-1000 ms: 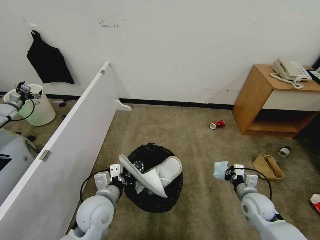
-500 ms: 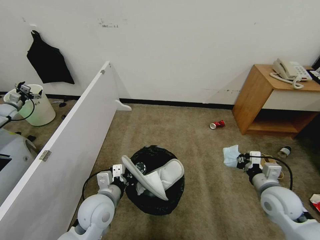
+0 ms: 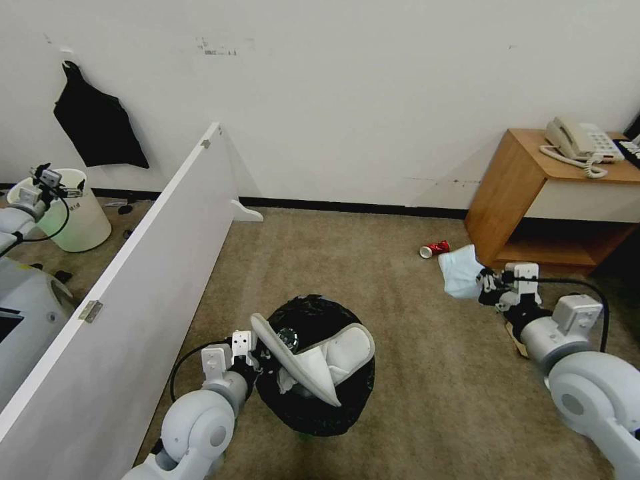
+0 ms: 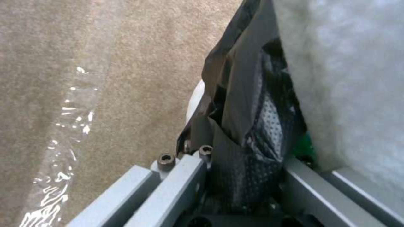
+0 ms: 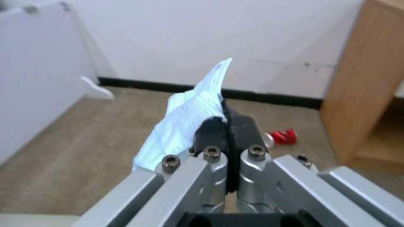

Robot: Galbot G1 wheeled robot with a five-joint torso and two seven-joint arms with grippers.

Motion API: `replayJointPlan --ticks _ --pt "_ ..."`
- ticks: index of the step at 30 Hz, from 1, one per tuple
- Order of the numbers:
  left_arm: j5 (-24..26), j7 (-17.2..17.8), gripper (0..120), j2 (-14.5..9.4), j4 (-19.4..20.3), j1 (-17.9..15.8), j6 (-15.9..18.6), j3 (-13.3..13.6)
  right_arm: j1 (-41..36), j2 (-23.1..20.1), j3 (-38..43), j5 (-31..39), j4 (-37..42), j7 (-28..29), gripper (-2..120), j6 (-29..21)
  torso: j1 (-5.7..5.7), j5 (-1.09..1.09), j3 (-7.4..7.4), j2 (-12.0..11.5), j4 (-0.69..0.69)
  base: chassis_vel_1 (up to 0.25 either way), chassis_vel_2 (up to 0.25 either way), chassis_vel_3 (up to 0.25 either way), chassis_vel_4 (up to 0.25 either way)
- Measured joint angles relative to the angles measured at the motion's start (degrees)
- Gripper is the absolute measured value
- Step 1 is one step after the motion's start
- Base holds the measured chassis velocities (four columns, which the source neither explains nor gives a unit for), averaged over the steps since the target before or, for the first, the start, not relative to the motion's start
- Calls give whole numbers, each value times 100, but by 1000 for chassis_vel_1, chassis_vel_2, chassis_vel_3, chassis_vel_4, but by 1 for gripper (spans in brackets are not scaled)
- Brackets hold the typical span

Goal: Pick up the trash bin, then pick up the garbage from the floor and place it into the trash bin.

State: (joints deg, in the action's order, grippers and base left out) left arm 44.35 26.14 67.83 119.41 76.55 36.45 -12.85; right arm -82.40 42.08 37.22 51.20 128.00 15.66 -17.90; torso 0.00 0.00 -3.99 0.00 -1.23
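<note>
no legible text, wall marks [image 3: 217,48] and pale bucket's label [image 3: 75,206] unreadable

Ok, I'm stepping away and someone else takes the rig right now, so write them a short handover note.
Left gripper: shut on the rim of the trash bin, holding it low in front of the robot.
Right gripper: shut on the face mask, raised out to the right near the wooden side table.
Done: white slippers are in the bin, sticking out above the rim.
Left: drop the mask in; the red can lies on the carpet by the table.
</note>
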Motion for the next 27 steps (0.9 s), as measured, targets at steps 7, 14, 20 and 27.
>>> replayJointPlan --ticks 7,14,20,27 --pt "-95 -50 0 65 -4 -24 42 86 102 -126 39 205 280 -238 0 61 0 0 0 0 0 0 0 0 0" --pt "-257 -76 0 204 -16 -76 95 238 204 -213 -60 312 442 -657 0 187 0 0 0 0 0 0 0 0 0" --pt "-346 -85 0 323 -24 -144 137 341 344 -252 -327 337 501 -895 0 259 0 0 0 0 0 0 0 0 0" --pt "-353 -91 0 355 34 -156 170 370 433 -253 -643 287 540 -1243 0 373 0 0 0 0 0 0 0 0 0"
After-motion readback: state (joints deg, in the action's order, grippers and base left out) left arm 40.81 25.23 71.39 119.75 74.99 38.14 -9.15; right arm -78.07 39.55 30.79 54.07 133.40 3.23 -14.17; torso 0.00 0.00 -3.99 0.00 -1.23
